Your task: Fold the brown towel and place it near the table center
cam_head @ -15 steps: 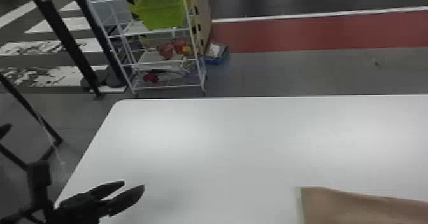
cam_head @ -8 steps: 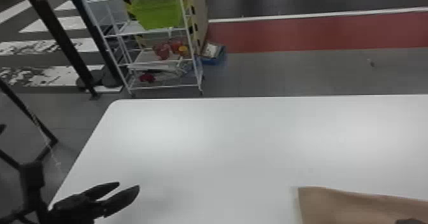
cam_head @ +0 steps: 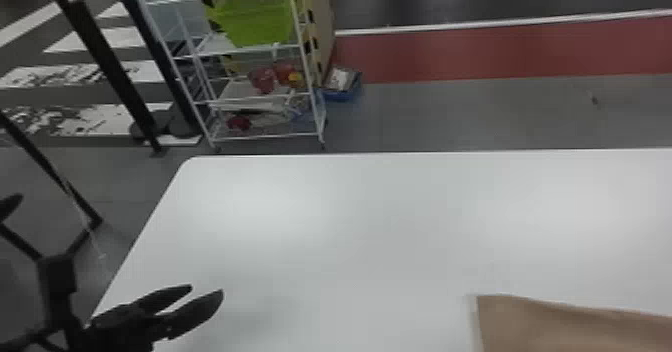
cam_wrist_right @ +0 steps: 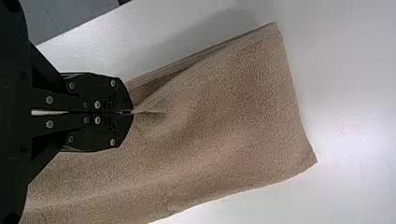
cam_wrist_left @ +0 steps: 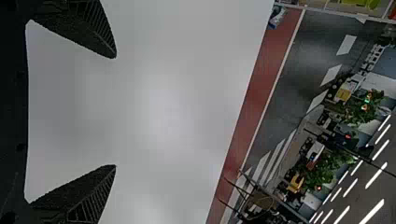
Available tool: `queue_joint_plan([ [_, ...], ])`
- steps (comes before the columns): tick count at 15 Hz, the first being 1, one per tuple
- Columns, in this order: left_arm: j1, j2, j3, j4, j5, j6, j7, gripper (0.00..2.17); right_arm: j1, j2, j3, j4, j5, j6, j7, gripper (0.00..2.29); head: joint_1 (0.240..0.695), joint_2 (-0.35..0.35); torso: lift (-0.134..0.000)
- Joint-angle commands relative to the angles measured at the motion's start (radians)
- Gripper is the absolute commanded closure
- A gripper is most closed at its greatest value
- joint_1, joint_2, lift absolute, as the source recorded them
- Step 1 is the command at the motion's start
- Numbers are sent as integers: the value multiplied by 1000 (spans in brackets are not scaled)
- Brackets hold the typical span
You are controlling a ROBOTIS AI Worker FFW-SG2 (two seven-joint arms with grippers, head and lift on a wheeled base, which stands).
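Back toward the robot went the right gripper point(cam_wrist_right: 131, 112), pinching the brown towel point(cam_wrist_right: 233, 121) on the surface's point(cam_head: 350, 226) right, presumably to tug its fold straight; the left gripper point(cam_head: 206, 290) waited open, well apart.

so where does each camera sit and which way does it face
Head view: on the robot's head, looking forward and down over the flat white table; the black left pincer shows, open.
Left wrist view: on the left wrist, looking out across the table and past its far edge; the left pincer's open fingers show.
Right wrist view: on the right wrist, looking down at the brown cloth towel; the black right pincer shows, closed on a fold.
Head and left wrist views share the red floor strip.
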Motion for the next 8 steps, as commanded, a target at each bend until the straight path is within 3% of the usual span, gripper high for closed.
queue_joint_plan([
  [1, 0, -6, 2, -3, 0, 0, -2, 29, 3, -5, 2, -5, -1, -7, 3, 1237, 695, 217, -122],
  [8, 2, -6, 2, -9, 0, 6, -6, 29, 11, -7, -18, -33, -27, -17, 3, 1237, 695, 219, -122],
])
